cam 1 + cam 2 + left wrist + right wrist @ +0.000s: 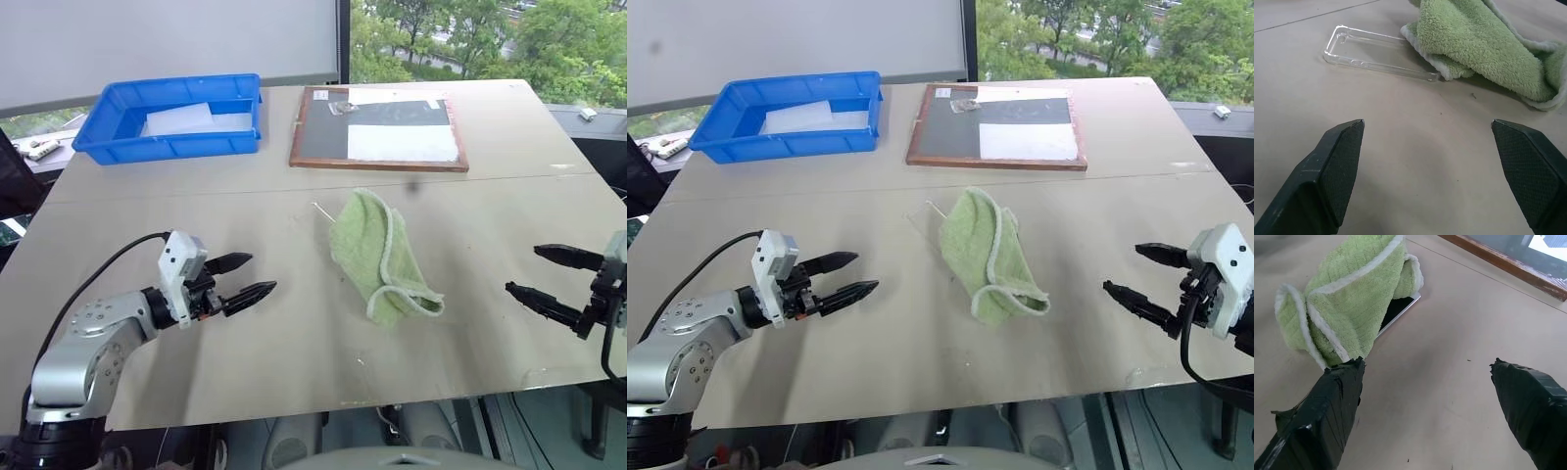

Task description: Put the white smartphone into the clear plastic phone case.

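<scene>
A green towel point(382, 259) lies crumpled at the middle of the table. The clear plastic phone case point(1376, 51) lies flat beside it, one end tucked under the towel's edge. The white smartphone point(1398, 311) peeks out from under the towel on the other side, showing a dark screen and a white rim; most of it is covered. My left gripper point(263, 272) hovers open over the table to the left of the towel, pointing toward it. My right gripper point(521, 268) hovers open to the towel's right. Neither holds anything.
A blue bin point(176, 147) with a frosted white sheet inside stands at the back left. A wooden-framed dark board point(318, 132) with white paper lies at the back centre. Bare tabletop separates each gripper from the towel.
</scene>
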You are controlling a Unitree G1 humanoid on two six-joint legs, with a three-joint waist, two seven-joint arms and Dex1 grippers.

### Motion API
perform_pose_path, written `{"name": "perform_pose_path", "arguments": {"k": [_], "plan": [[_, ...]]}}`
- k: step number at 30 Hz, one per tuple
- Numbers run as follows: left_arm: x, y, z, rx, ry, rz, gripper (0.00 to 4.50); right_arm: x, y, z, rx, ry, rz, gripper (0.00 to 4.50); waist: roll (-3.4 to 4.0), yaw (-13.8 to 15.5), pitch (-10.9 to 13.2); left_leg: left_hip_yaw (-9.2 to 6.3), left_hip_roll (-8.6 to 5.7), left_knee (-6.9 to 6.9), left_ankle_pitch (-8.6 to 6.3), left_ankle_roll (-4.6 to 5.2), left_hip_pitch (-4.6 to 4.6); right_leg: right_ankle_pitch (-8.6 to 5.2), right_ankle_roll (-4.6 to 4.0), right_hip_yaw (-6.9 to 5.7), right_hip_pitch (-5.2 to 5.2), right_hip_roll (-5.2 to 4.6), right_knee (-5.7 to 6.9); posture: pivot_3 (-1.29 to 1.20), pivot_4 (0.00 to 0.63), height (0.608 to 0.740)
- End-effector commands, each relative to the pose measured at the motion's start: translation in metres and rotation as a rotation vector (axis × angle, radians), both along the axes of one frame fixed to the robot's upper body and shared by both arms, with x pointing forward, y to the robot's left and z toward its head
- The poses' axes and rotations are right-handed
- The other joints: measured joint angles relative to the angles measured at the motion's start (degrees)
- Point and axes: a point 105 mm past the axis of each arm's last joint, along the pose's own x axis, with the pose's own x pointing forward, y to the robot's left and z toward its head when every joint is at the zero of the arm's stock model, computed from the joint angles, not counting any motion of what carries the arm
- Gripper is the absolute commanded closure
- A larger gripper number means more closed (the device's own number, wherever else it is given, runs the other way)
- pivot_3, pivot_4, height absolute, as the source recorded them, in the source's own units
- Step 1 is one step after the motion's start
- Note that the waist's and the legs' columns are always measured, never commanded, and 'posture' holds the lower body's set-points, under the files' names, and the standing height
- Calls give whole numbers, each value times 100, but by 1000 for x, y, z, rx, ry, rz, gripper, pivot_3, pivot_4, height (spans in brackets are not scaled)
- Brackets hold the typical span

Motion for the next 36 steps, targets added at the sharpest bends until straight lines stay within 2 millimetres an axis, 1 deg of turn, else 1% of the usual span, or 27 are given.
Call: {"name": "perform_pose_path", "arguments": {"k": [1,3,4,6,8,9,11,12,16,19,20,22,23,25,26,27,28,29,30,31,32,33,34,36], "plan": [[4,-16,16,1,-61,-84,216,-9,18,15,7,-60,79,0,0,0,0,0,0,0,0,0,0,0,0,0,0,0,0,0,150,740],[10,-48,26,4,-109,-206,216,-19,42,23,52,-92,183,0,0,81,2,-3,-1,0,0,0,-1,0,0,-3,0,0,1,0,150,740],[11,-57,29,4,-122,-239,216,-23,48,26,64,-101,213,0,0,112,1,-6,-1,4,0,0,-4,0,1,-8,0,2,2,0,150,740],[25,-75,32,24,-110,-238,216,-29,55,31,80,-107,252,0,-4,142,0,-5,-3,7,0,0,-4,1,2,-7,3,3,2,0,150,740],[36,-92,33,31,-58,-246,216,-32,59,33,77,-113,265,0,-14,138,1,-3,-6,11,0,0,-5,4,8,-4,6,2,0,0,150,740],[41,-97,32,47,-52,-242,216,-32,59,33,73,-113,265,0,-16,135,2,-3,-7,12,0,1,-9,14,25,-3,5,2,-2,0,150,740],[53,-107,28,71,-34,-228,216,-33,59,33,73,-111,262,0,-16,110,2,-1,-8,11,0,1,-7,15,25,-1,5,2,-2,0,150,740],[62,-112,22,92,-6,-197,216,-34,60,33,73,-111,264,0,-16,103,2,-1,-8,10,0,1,-8,15,25,-1,2,3,-2,0,150,740],[84,-130,8,112,75,-127,216,-38,64,33,62,-114,273,0,-16,104,3,-5,-7,8,0,1,-7,14,25,-4,2,5,2,0,150,740],[90,-140,-3,147,106,-136,216,-43,65,31,65,-107,277,0,-20,129,4,-8,-9,11,0,1,-11,14,25,-6,3,5,1,0,150,740],[88,-144,-5,149,102,-159,434,-45,65,30,63,-106,277,0,-19,121,4,-9,-9,11,0,1,-12,14,26,-7,2,5,-1,0,150,740],[83,-154,-4,129,83,-217,1006,-46,64,27,63,-102,272,0,-19,107,4,-6,-9,10,0,1,-11,15,25,-2,2,5,0,0,150,740],[83,-156,-1,113,75,-222,1446,-46,64,25,63,-99,269,0,-19,113,4,-7,-8,10,0,1,-11,15,24,-4,2,5,-1,0,150,740],[82,-154,3,91,57,-228,2443,-47,62,24,66,-97,266,0,-19,125,4,-7,-9,10,0,1,-13,15,24,-4,1,3,-1,0,150,740],[82,-152,6,78,43,-227,2805,-47,62,23,69,-97,265,0,-19,125,4,-7,-9,10,0,1,-13,15,24,-4,2,3,-1,0,150,740],[81,-150,12,40,30,-225,3397,-48,61,22,69,-97,264,0,-19,122,4,-7,-9,10,0,1,-11,15,24,-4,2,3,0,0,150,740],[80,-147,18,-1,14,-222,3888,-48,61,21,70,-97,264,0,-19,117,4,-7,-8,10,0,1,-9,14,24,-3,2,3,1,0,150,740],[80,-144,25,-46,-1,-220,4015,-48,61,21,71,-98,264,0,-19,111,4,-6,-7,10,0,1,-9,14,24,-4,2,4,1,0,150,740],[76,-135,41,-144,-18,-223,4402,-47,61,20,76,-101,266,0,-18,104,5,-7,-6,10,0,1,-8,14,23,-4,2,4,3,0,150,740],[75,-124,56,-238,-17,-202,4402,-47,62,20,80,-105,269,0,-19,98,5,-6,-4,10,0,1,-8,14,23,-4,1,4,3,0,150,740],[76,-106,71,-333,-11,-152,4402,-47,62,21,90,-111,271,0,-19,96,5,-7,-3,10,0,1,-9,14,23,-5,1,5,2,0,150,740],[76,-90,81,-393,-8,-106,4402,-47,62,22,100,-117,273,0,-20,92,5,-8,-2,11,0,1,-9,14,23,-6,1,4,2,0,150,740],[77,-70,87,-418,-7,-48,4402,-46,63,23,111,-122,275,0,-20,81,5,-11,0,11,0,1,-9,14,24,-8,1,4,2,0,150,740],[79,-41,92,-435,-13,54,4402,-45,64,23,123,-127,281,0,-19,24,5,-10,0,11,0,1,-5,14,24,-8,2,5,6,0,150,740]]}}
